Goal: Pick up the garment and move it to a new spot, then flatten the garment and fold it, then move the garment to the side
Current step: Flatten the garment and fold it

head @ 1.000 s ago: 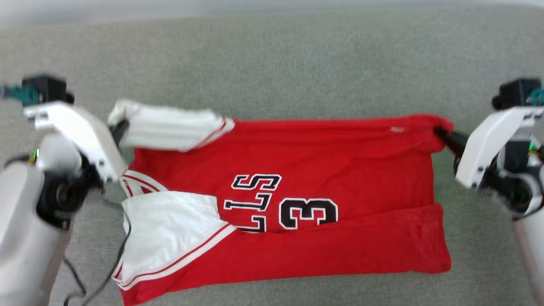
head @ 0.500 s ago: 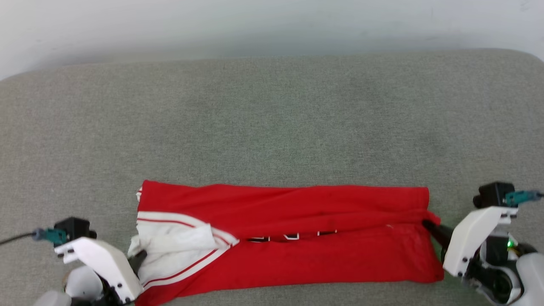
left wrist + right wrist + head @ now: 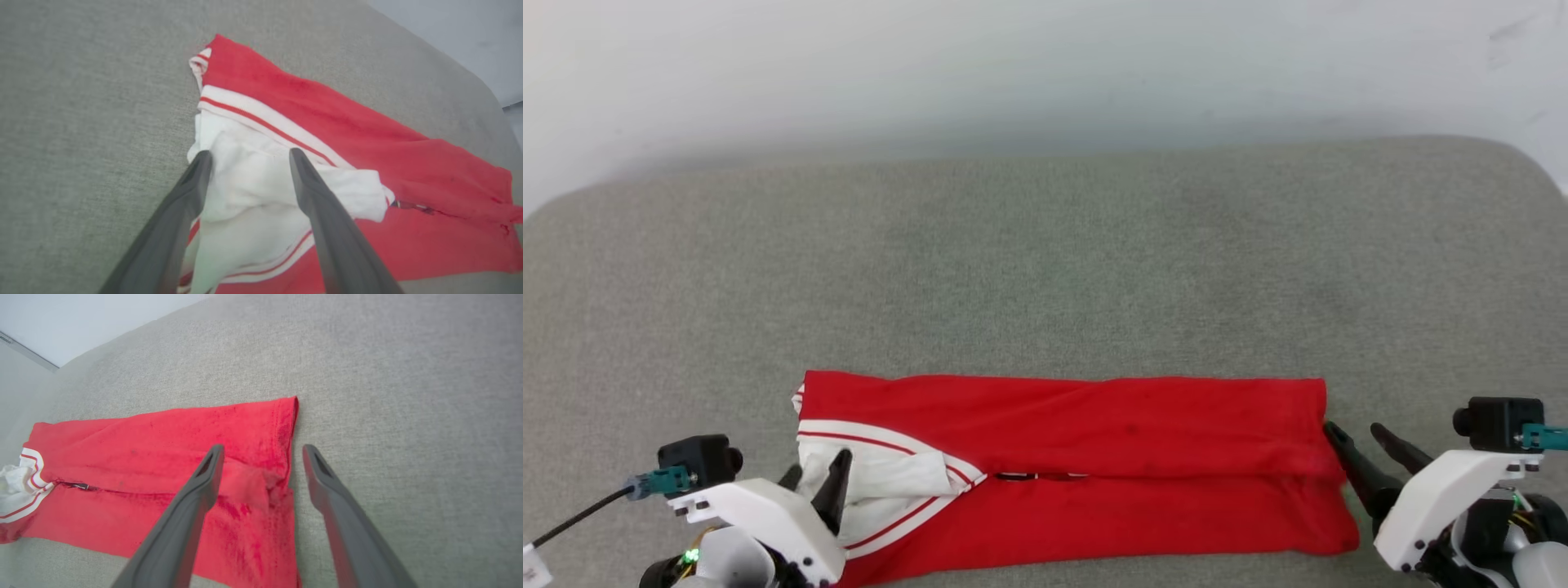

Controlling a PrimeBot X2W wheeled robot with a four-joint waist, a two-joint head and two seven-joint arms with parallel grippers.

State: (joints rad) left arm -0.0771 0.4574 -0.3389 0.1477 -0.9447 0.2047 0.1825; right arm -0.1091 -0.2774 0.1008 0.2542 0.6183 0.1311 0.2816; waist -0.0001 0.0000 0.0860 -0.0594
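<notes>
Left pincer (image 3: 817,467) and right pincer (image 3: 1352,427) just sprang wide off the garment (image 3: 1094,425), so you've landed that lengthwise fold.

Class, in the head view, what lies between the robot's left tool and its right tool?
The garment, folded into a long red band, spans the stretch from the left tool to the right tool, as the head view shows.
</notes>
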